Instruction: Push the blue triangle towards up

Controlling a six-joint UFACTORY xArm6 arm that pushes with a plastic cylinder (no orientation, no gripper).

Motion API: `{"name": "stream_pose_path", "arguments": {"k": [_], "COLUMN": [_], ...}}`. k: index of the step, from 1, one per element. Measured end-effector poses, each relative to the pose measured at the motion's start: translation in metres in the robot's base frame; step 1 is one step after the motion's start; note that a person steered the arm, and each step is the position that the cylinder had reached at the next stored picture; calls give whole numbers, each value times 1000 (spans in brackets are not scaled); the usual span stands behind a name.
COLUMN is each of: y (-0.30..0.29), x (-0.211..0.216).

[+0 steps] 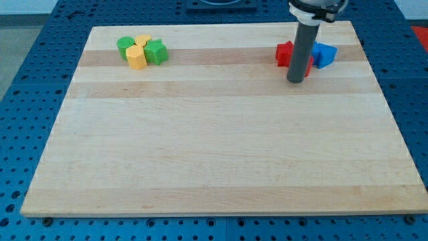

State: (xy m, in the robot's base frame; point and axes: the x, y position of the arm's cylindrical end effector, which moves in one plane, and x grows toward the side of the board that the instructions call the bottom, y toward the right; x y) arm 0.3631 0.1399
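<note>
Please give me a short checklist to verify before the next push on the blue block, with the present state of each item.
1. My tip is below the blue triangle: ok, but offset to the view's left.
2. Tip touching blue: cannot tell.
3. Red blocks clear of the tip: not ok; the rod partly covers them.
4. Board space above blue: not ok, edge near.
5. Green and yellow cluster out of the way: ok.

We see a pale wooden board [221, 147], green blocks [155, 51] and yellow blocks [136, 57] bunched at the view's top left, red blocks [284, 53] touching blue blocks [325, 55] at the top right, our tip [295, 81] just below them.
</note>
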Motion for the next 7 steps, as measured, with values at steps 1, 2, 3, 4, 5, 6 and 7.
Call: {"name": "stream_pose_path", "arguments": {"k": [1, 2, 3, 4, 5, 6, 7], "y": [0, 0, 2, 23, 55, 68, 68], "x": [-15, -22, -5, 3, -3, -23, -46]}}
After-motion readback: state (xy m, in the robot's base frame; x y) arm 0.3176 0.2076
